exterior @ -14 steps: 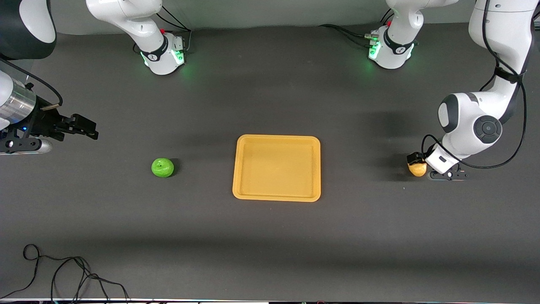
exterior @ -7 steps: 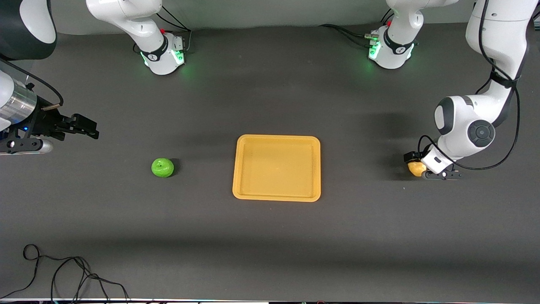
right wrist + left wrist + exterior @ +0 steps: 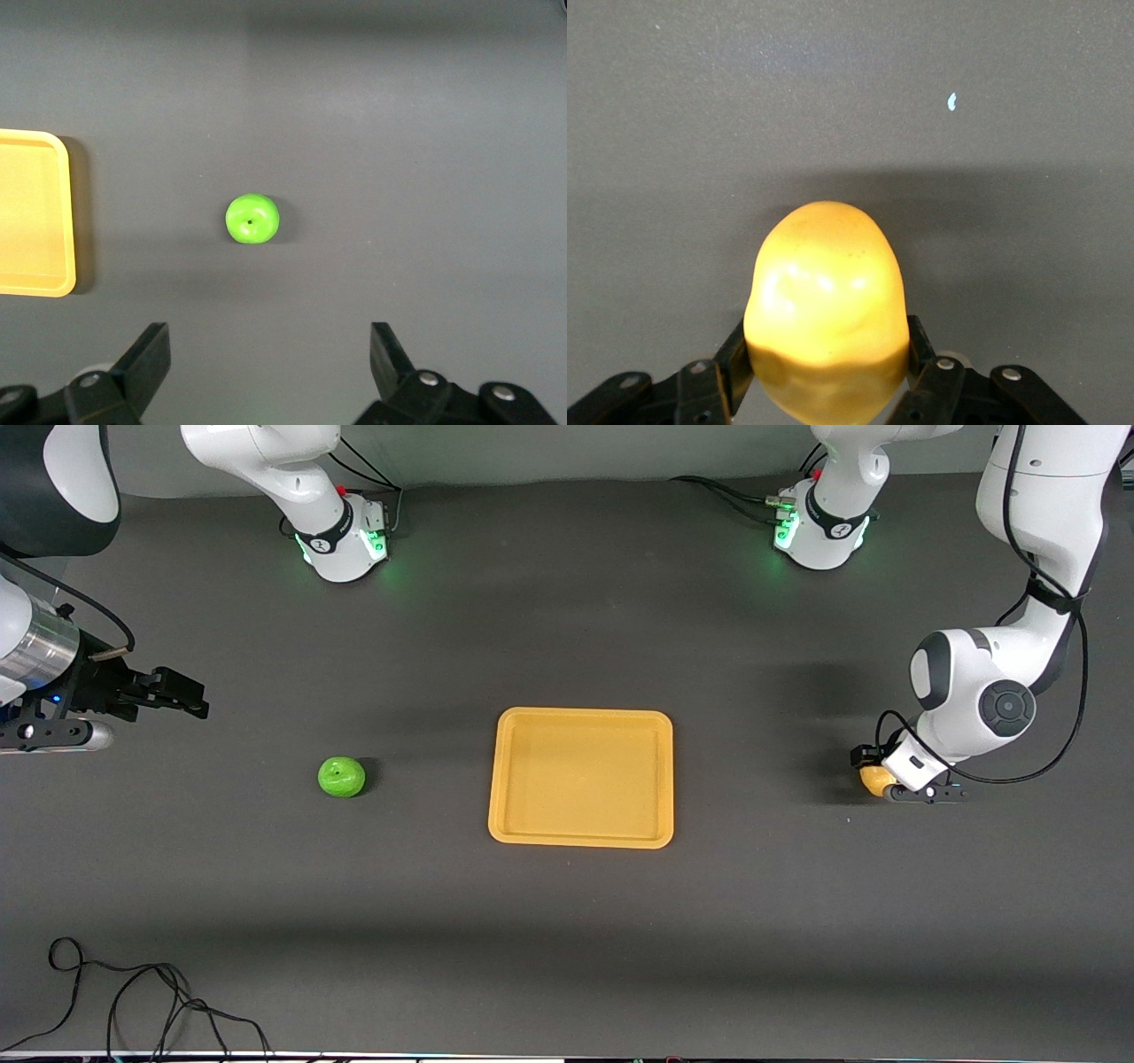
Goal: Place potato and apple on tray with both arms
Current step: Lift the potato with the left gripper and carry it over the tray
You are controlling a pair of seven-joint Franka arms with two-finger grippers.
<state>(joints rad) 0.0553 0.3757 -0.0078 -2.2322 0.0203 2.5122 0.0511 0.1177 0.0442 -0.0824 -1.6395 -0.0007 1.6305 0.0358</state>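
Note:
The yellow-tan potato (image 3: pixel 873 780) lies toward the left arm's end of the table, partly covered by the left wrist. My left gripper (image 3: pixel 872 769) is down around it. In the left wrist view the potato (image 3: pixel 826 301) sits between the black fingers (image 3: pixel 735 354), which press on both of its sides. The green apple (image 3: pixel 341 777) rests on the table between the orange-yellow tray (image 3: pixel 580 838) and the right arm's end. My right gripper (image 3: pixel 197 704) hangs open and empty over the table, up and away from the apple. The right wrist view shows the apple (image 3: pixel 252 219) and a tray corner (image 3: pixel 35 283) past the open right gripper (image 3: pixel 270 345).
A black cable (image 3: pixel 133 992) lies looped near the table's front edge at the right arm's end. The two green-lit arm bases (image 3: pixel 345 540) stand along the edge farthest from the front camera. The tray holds nothing.
The left arm has shifted slightly toward the tray, and its wrist now covers more of the potato. The right arm, the apple and the tray have stayed put.

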